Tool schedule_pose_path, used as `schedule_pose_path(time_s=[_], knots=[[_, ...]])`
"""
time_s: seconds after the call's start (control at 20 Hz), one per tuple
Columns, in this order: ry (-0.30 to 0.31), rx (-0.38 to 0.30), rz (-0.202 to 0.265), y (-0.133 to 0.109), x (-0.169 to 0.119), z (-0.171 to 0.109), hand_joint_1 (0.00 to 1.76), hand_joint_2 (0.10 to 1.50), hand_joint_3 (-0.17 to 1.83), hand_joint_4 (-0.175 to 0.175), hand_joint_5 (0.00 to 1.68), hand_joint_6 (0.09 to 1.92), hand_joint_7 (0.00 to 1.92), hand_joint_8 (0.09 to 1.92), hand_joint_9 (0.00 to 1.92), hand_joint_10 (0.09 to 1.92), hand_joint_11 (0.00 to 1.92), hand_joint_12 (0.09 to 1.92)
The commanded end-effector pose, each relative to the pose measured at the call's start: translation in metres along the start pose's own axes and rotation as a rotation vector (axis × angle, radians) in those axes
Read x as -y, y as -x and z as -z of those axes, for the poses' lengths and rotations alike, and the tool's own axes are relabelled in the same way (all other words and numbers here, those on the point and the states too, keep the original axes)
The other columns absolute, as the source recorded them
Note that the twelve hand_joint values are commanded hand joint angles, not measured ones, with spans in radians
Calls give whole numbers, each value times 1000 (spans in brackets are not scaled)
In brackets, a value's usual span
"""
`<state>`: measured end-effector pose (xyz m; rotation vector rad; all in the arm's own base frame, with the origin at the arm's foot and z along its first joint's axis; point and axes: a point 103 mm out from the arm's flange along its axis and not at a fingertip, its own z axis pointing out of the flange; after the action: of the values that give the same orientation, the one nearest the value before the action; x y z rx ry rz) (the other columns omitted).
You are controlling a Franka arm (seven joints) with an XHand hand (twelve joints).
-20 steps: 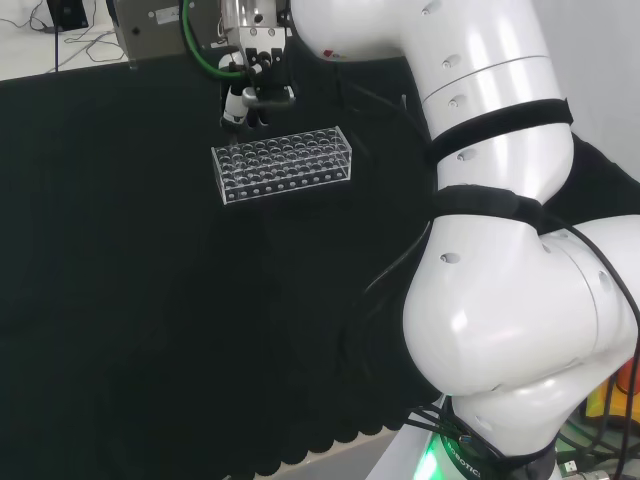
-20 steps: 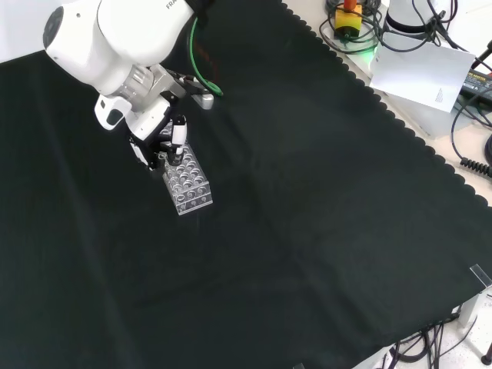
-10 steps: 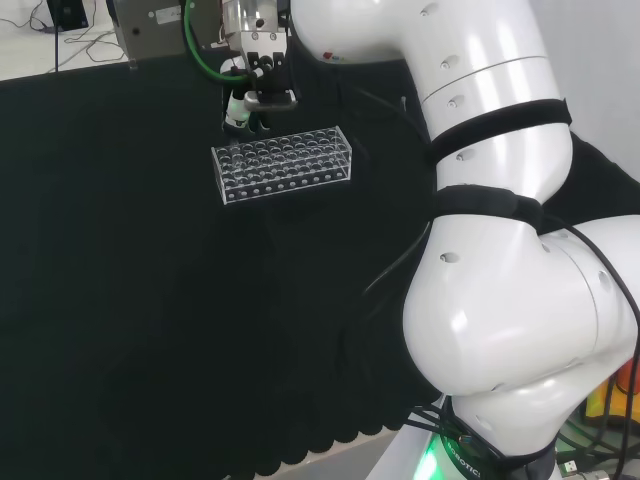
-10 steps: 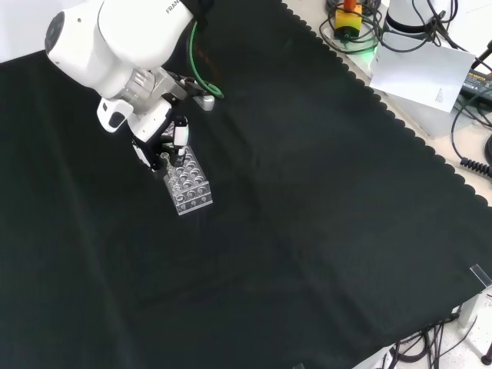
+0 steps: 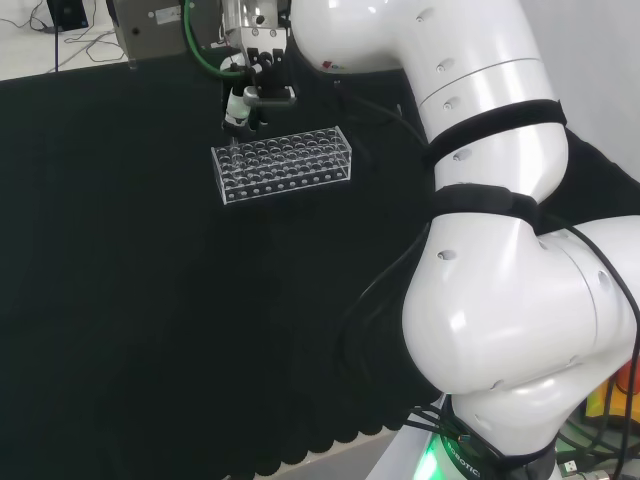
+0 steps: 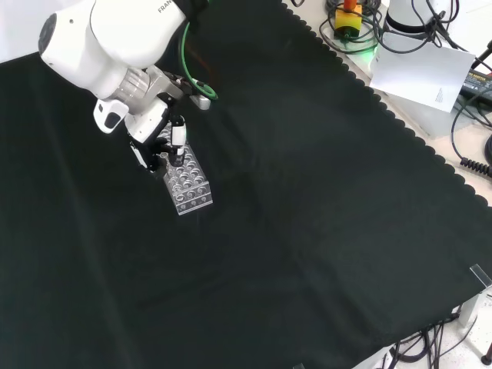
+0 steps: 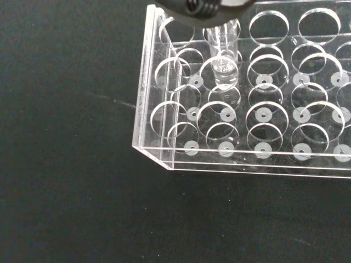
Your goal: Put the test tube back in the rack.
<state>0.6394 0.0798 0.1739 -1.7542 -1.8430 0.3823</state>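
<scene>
Where the black-clothed counter (image 6: 323,200) stretches under the white arm, a clear plastic rack (image 5: 283,164) with rows of round holes sits alone on the cloth. In the head view it lies toward the far side of the counter, its long side running left to right and tilted slightly upward to the right. In the front view the rack (image 6: 185,179) appears at upper left, one short end pointing down and to the right.

The black and white robot hand (image 5: 256,85) hangs directly over the rack's left end in the head view, fingers curled and clamped around a clear test tube (image 7: 224,57). In the front view the robot hand (image 6: 163,142) sits at the rack's upper end.

The wrist view looks down along the test tube. It stands upright, and its rounded lower end reaches into a hole in the second column from the rack's (image 7: 164,159) short end wall. Whether the tube's tip rests on the rack's floor cannot be told.
</scene>
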Motion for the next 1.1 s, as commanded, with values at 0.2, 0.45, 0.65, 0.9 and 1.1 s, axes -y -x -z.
schedule_pose_path(time_s=[0.2,0.45,0.65,0.9,1.1], knots=[[2,-34,25,3,7,1,1285,949,-175,-154,941,607,871,863,1277,632,1029,1243],[7,-41,35,4,9,4,1283,946,-175,-135,931,610,838,859,1256,636,1020,1242],[0,-53,44,4,11,6,1274,940,-175,-103,877,638,748,894,1157,706,972,1275],[-11,-72,66,3,15,8,1200,912,-175,-39,540,714,476,933,867,817,783,1369],[4,-77,74,3,18,13,1119,888,-175,-13,305,587,231,942,571,906,532,1457]])
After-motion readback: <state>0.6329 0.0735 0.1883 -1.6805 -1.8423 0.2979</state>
